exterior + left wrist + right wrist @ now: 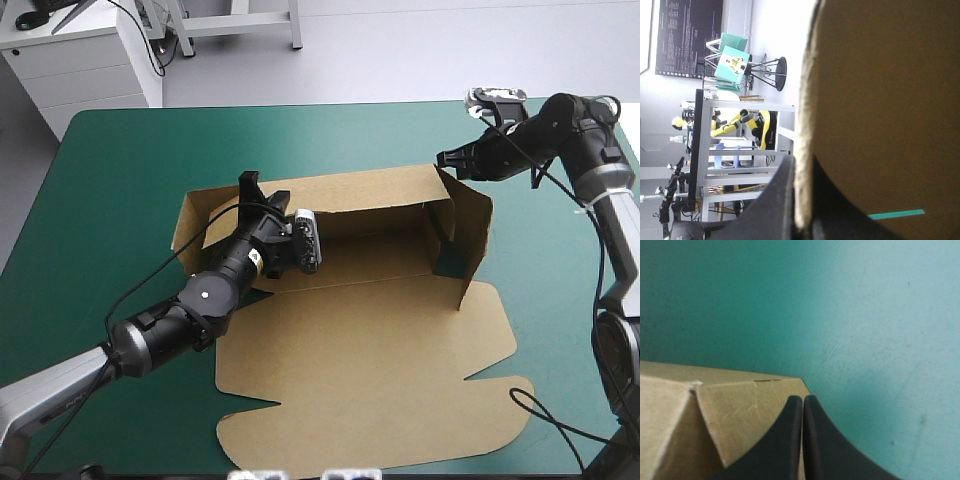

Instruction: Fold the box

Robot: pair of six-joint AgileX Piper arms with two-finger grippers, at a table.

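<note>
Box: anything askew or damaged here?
No tears visible. The box is half-formed: its right end wall looks flared outward, and the left end flap leans outward. Left gripper clamps the back wall; right gripper, shut, sits at the far right corner.

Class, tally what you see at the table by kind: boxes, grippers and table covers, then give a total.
brown box: 1
grippers: 2, the left gripper and the right gripper
teal-green cover: 1
Total: 4

Matt brown board box [370, 370] with a pale, fibrous cut edge; smooth, faintly scratched teal-green cover [110, 190].
</note>
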